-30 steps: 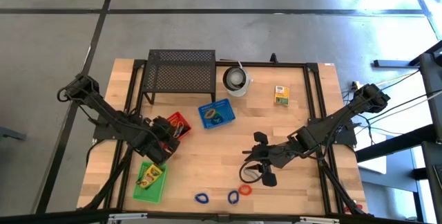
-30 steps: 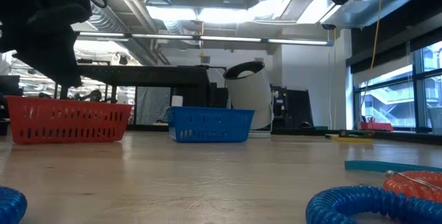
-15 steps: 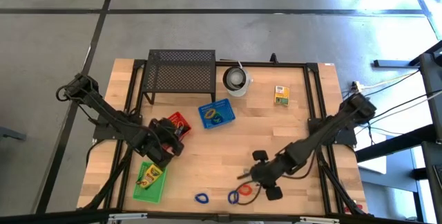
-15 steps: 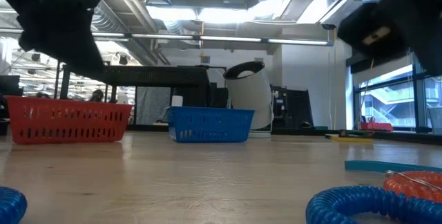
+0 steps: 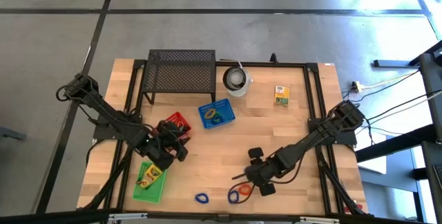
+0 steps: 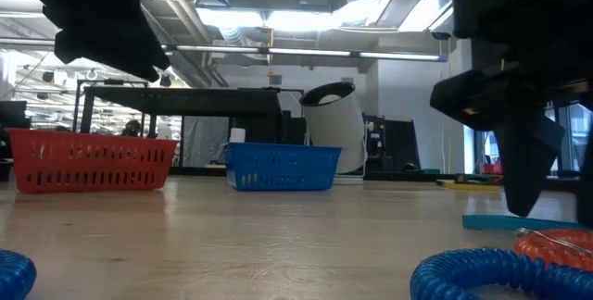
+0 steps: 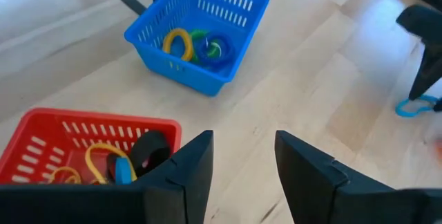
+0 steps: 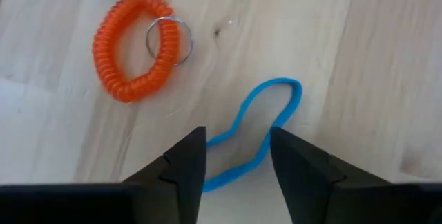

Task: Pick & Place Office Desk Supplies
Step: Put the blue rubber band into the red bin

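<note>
Though boxed, no legible writing

pale wood table [image 5: 228,141], plastic lattice baskets [image 7: 200,34]

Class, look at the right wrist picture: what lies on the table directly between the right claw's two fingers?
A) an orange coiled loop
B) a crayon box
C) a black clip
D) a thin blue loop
D: the thin blue loop runs between the right claw fingers; the orange coiled loop lies apart.
</note>
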Controlling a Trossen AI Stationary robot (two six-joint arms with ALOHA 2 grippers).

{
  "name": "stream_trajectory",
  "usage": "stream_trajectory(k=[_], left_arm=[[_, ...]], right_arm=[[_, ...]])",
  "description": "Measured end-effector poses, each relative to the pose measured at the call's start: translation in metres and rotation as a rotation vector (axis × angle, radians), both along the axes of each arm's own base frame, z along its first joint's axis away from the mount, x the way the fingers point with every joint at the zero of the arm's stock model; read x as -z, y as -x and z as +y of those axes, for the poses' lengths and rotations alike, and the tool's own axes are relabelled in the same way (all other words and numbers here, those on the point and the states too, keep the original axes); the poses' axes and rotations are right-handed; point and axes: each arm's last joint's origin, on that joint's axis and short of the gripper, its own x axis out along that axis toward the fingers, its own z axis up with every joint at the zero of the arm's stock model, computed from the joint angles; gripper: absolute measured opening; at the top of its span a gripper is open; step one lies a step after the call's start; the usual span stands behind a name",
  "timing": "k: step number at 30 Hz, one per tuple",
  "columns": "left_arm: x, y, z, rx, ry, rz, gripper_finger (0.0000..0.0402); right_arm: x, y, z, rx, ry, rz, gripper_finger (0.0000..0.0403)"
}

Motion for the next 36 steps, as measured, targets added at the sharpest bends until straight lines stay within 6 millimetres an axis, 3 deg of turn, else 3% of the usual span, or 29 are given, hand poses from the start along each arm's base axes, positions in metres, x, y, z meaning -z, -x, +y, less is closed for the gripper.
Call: stream_trajectory(k=[8,17,27,36], left_arm=[[-0.001,-0.002,-0.001,-0.001,-0.009,-0.024,0.0150],[-0.002,-0.002,-0.001,0.003,-0.011,-0.026,0.0146],[-0.002,-0.002,-0.001,0.000,-0.010,-0.030,0.0148],[-0.002,-0.002,-0.001,0.000,-0.008,-0.034,0.0144]], right_arm=[[0.001,-0.002,-0.004,0.010,0.023,-0.019,0.0217],[0.009,0.002,-0.009,0.054,0.032,-0.023,0.0233],[0.021,-0.003,-0.007,0.074,0.038,-0.019,0.0215],[0.024,-0.005,-0.005,0.075,0.027,-0.032,0.0145]])
